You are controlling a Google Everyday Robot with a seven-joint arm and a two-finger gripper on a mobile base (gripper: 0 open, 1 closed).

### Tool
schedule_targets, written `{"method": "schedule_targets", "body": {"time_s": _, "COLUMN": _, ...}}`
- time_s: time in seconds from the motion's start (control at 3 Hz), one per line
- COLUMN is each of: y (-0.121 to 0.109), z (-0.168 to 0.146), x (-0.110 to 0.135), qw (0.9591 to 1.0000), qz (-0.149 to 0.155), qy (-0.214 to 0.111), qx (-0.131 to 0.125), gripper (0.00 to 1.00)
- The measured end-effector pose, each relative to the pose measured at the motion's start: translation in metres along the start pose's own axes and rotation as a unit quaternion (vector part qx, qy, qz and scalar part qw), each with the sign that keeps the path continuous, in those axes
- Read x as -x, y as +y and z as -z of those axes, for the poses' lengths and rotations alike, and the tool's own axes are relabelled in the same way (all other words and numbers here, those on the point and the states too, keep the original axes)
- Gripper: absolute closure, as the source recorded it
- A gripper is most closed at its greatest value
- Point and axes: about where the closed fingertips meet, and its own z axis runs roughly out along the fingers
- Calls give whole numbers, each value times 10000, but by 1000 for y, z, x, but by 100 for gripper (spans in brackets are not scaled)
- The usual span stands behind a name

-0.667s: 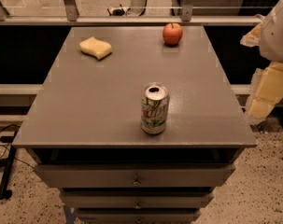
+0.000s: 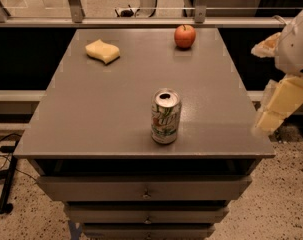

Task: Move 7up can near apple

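Basically nothing is done yet. 7up can (image 2: 166,116) stands upright near the front edge of the counter (image 2: 91,124), slightly right of middle, untouched. Apple (image 2: 185,36) sits at the far edge toward the far right corner, well apart from the can. Tool (image 2: 277,108) hangs beyond the counter's right edge near the front right corner, holding nothing (spread). Sponge (image 2: 103,51) lies near the far left corner, irrelevant. Left, by my read: reach in, grasp the can, carry it back, set it just beside the apple.
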Motion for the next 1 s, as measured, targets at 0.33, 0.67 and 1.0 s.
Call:
{"method": "schedule_targets", "body": {"time_s": 0.33, "y": 1, "z": -20, "x": 15, "qw": 9959, "qz": -217, "qy": -865, "qx": 149, "gripper": 0}}
{"method": "schedule_targets", "body": {"time_s": 0.67, "y": -3, "z": -48, "x": 38, "qw": 9809, "qz": -419, "qy": -1854, "qx": 421, "gripper": 0}}
{"method": "schedule_targets", "body": {"time_s": 1.0, "y": 5, "z": -70, "x": 88, "qw": 9437, "qz": -498, "qy": -3169, "qx": 811, "gripper": 0}}
